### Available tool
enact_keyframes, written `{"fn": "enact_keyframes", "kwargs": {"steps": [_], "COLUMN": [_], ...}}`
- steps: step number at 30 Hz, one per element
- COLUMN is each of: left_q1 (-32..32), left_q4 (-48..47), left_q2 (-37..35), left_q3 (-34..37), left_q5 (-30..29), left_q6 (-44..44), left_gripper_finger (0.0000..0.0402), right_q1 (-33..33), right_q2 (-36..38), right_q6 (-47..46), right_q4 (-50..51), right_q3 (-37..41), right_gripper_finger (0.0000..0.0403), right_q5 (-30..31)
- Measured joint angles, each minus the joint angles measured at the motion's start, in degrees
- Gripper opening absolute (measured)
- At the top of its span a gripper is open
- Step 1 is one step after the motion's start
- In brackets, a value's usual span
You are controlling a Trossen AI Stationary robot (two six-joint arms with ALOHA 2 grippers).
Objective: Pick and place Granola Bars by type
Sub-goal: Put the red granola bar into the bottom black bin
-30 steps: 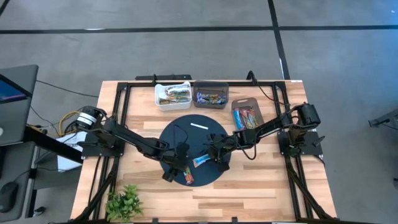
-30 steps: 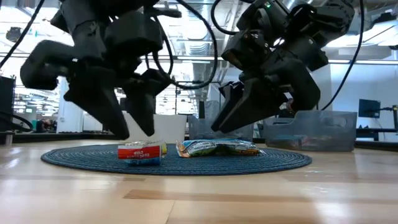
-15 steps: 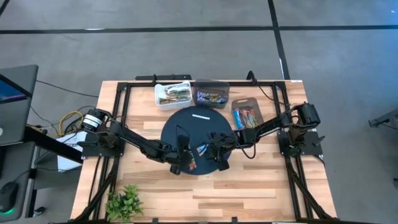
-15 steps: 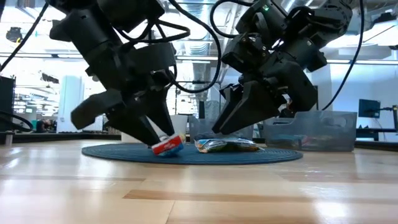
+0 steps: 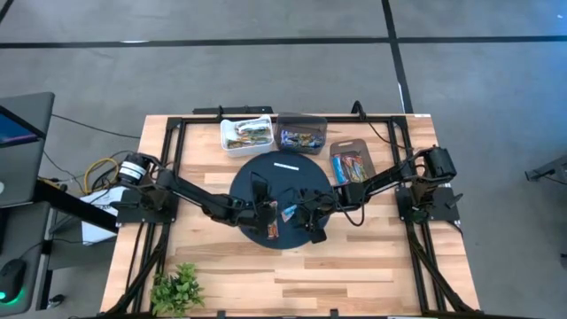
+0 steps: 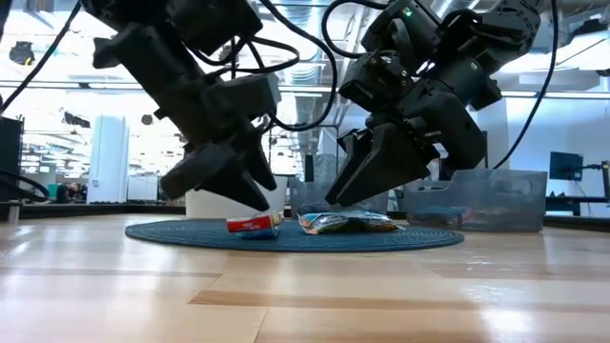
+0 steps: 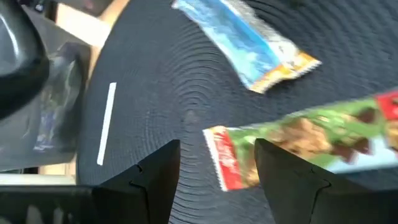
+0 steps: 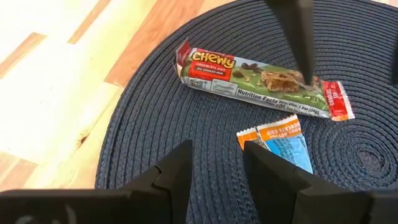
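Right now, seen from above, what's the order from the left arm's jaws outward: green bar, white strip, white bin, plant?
1. Green bar, on the mat beside them.
2. White strip, at the mat's far edge.
3. White bin, at the table's back.
4. Plant, front left corner.

Two granola bars on the mat (image 5: 257, 182): one green (image 8: 261, 84), one blue (image 8: 283, 140); three trays (image 5: 246, 137).

We see grey floor (image 5: 266, 71) crossed by dark lines around the wooden desk (image 5: 372, 266), and bright ceiling lights (image 6: 57, 95) beyond.
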State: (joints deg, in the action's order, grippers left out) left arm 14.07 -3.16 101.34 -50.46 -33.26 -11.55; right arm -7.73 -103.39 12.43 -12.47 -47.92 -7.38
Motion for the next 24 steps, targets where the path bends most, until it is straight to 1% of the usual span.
{"fn": "enact_keyframes", "kwargs": {"steps": [5, 8, 10, 12, 14, 17, 20, 22, 24], "left_q1": [-2.30, -2.20, -1.66, -1.19, -0.69, -0.08, 0.51, 0.58, 0.67], "left_q4": [0.18, -4.99, -7.94, -11.37, -12.40, -12.34, -12.30, -12.81, -13.50], "left_q2": [-0.04, -0.53, -0.68, -1.04, -1.05, -1.25, -1.27, -1.27, -1.29], "left_q3": [0.00, 0.00, -0.02, 0.00, 0.00, -0.13, -0.20, -0.22, -0.22], "left_q5": [-0.04, 0.00, 1.36, 4.21, 8.40, 15.68, 21.62, 24.21, 24.98], "left_q6": [0.99, 3.26, 6.02, 9.06, 11.80, 14.74, 17.57, 18.94, 19.89], "left_gripper_finger": [0.0202, 0.0202, 0.0202, 0.0202, 0.0202, 0.0202, 0.0202, 0.0202, 0.0202], "right_q1": [0.00, 0.00, 0.00, 0.00, 0.00, -0.01, -0.19, -0.50, -0.76], "right_q2": [0.00, 0.00, 0.00, 0.00, 0.00, 0.00, -0.12, -1.82, -3.41], "right_q6": [0.00, 0.02, 0.04, 0.07, 0.06, 0.09, 0.11, 0.16, 1.25], "right_q4": [-0.36, -0.86, -1.60, -3.09, -4.67, -7.63, -11.98, -16.05, -17.13], "right_q3": [0.00, 0.00, 0.00, 0.00, 0.00, 0.00, 0.00, -0.17, -0.26], "right_gripper_finger": [0.0138, 0.0138, 0.0138, 0.0138, 0.0138, 0.0138, 0.0138, 0.0138, 0.0138], "right_q5": [0.00, 0.00, 0.00, 0.00, -0.02, -0.04, -0.07, -0.07, -0.47]}}
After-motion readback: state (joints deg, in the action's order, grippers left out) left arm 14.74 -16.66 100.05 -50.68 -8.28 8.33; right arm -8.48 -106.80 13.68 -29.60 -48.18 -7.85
